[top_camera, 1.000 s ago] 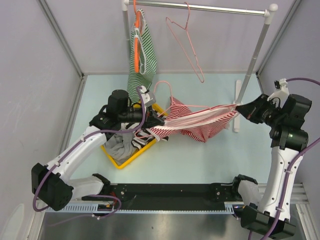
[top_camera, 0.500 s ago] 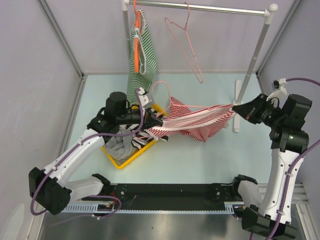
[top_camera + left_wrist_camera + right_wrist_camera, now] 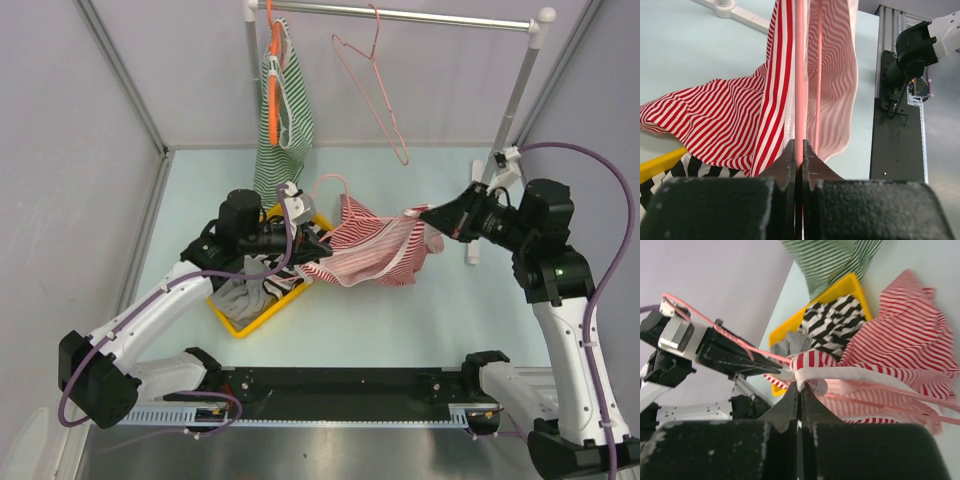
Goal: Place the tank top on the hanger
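The red-and-white striped tank top (image 3: 372,252) sags in a bunch between my two grippers above the table. In the left wrist view, my left gripper (image 3: 799,146) is shut on the thin pink wire of the hanger (image 3: 799,75), which runs up inside the top. From above, the left gripper (image 3: 318,243) is over the yellow tray and the hanger's hook (image 3: 327,177) sticks out behind it. My right gripper (image 3: 426,214) is shut on the pale trim of the tank top (image 3: 910,340); its jaws (image 3: 800,386) pinch a folded strap edge.
A yellow tray (image 3: 235,320) under the left arm holds a black-and-white striped garment (image 3: 832,325) and grey cloth. On the rack's rail (image 3: 440,15) hang a green-and-white top (image 3: 285,110) on an orange hanger and another pink wire hanger (image 3: 385,100). The rack post (image 3: 505,120) stands behind the right gripper.
My right gripper has moved left toward the left one with the trim in it. The tank top, stretched taut before, now hangs slack and bunched. The left gripper barely moved.
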Available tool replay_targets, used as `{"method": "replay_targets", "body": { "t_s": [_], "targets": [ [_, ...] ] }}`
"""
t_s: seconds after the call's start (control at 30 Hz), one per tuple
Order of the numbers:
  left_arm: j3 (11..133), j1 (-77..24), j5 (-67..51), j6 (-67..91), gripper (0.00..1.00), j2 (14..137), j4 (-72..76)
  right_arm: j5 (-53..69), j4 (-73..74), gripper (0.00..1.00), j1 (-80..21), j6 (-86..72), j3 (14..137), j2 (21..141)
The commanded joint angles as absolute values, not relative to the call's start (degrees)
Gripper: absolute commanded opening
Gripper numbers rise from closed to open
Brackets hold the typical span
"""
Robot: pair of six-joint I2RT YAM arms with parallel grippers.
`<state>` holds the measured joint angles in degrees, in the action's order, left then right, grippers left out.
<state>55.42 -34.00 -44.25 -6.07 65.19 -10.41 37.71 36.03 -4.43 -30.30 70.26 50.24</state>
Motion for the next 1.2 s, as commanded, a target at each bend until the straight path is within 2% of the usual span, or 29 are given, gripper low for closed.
{"method": "replay_targets", "body": {
  "t_s": [0.0, 0.07, 0.17, 0.23, 0.27, 0.3, 0.37, 0.43, 0.47, 0.67, 0.8, 0.93, 1.07, 1.17],
  "targets": [
    [55.20, -34.19, -43.95, -5.63, 0.00, 63.63, -6.94, 32.00, 30.24, 0.00, -12.03, -32.96, 69.17, 51.50],
    [55.28, -34.19, -44.56, -5.71, 0.00, 63.37, -6.94, 30.42, 31.37, 0.00, -14.59, -31.04, 69.17, 52.55],
    [55.37, -34.10, -45.70, -6.24, 0.00, 62.84, -7.64, 29.45, 33.57, 0.07, -13.02, -28.92, 70.22, 52.91],
    [55.72, -33.93, -46.58, -6.59, 0.00, 62.75, -8.35, 29.44, 36.19, 0.18, -9.78, -26.46, 72.41, 53.17],
    [55.81, -33.66, -48.15, -6.42, 0.00, 62.67, -8.44, 30.31, 37.17, 0.25, -8.62, -25.41, 73.38, 53.52],
    [56.07, -33.49, -49.12, -6.15, 0.00, 62.75, -8.26, 31.28, 38.22, 0.45, -7.48, -23.92, 74.26, 54.40],
    [56.34, -33.05, -51.67, -5.36, 0.00, 62.93, -8.00, 34.43, 40.34, 0.62, -4.41, -22.59, 76.55, 55.19],
    [56.43, -32.96, -52.12, -5.36, 0.00, 63.10, -8.17, 36.03, 42.27, 0.88, -3.43, -20.75, 78.13, 55.81],
    [56.60, -32.61, -52.21, -5.54, 0.00, 63.28, -8.52, 36.04, 43.06, 0.94, -3.17, -20.05, 79.79, 56.07],
    [57.30, -31.38, -53.17, -6.94, 0.00, 63.72, -10.20, 36.65, 47.28, 0.95, -2.90, -14.60, 83.05, 56.78],
    [58.53, -30.76, -58.42, -8.61, 0.00, 64.51, -12.82, 38.84, 47.11, 0.96, -2.90, -9.33, 83.14, 55.38],
    [63.01, -30.06, -63.71, -16.14, 0.00, 68.01, -25.52, 47.43, 47.98, 0.95, -4.48, -0.99, 82.79, 53.09],
    [67.49, -29.01, -64.60, -22.49, 0.00, 69.52, -35.76, 48.17, 51.58, 0.94, -8.25, 5.79, 82.97, 52.03],
    [68.99, -27.69, -65.04, -25.92, 0.00, 69.43, -41.38, 47.98, 56.50, 0.89, -10.19, 9.66, 82.97, 52.64]
  ]
}}
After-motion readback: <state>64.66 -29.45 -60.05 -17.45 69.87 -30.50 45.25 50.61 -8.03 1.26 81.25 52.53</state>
